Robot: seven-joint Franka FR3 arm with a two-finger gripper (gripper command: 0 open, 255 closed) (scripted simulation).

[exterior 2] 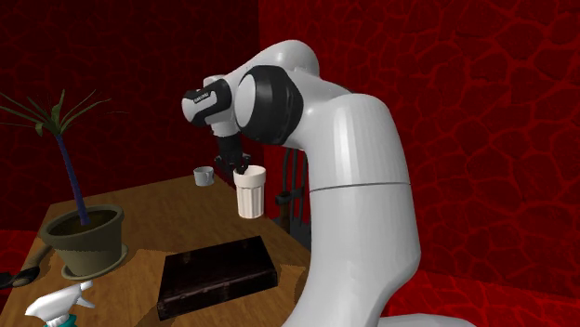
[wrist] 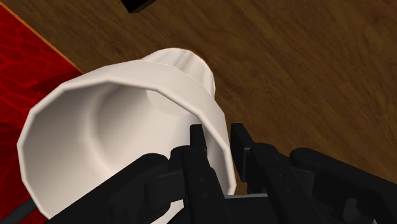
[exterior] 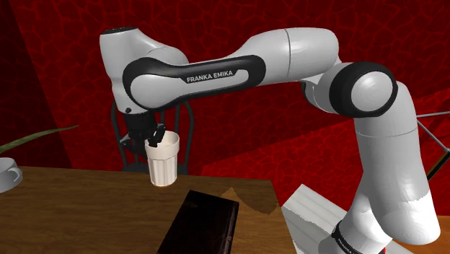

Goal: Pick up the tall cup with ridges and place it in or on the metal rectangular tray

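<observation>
The tall ridged cup [exterior: 163,162] is off-white and hangs clear above the wooden table [exterior: 79,209], slightly tilted. My gripper [exterior: 153,137] is shut on its rim, one finger inside and one outside, as the wrist view shows: gripper [wrist: 219,137], cup [wrist: 121,121]. In the second exterior view the cup [exterior 2: 250,195] hangs under the gripper [exterior 2: 243,168] near the table's far edge. The rectangular tray [exterior: 198,220] is dark and lies flat on the table, nearer the stand than the cup; the tray [exterior 2: 216,274] sits at the table's front in that view.
A small white cup [exterior 2: 203,175] stands on the table behind the held one. A potted plant [exterior 2: 84,237] and a spray bottle [exterior 2: 58,307] occupy the second exterior view's left. A dark chair [exterior: 184,123] stands behind the table. Red floor lies past the table edge [wrist: 38,38].
</observation>
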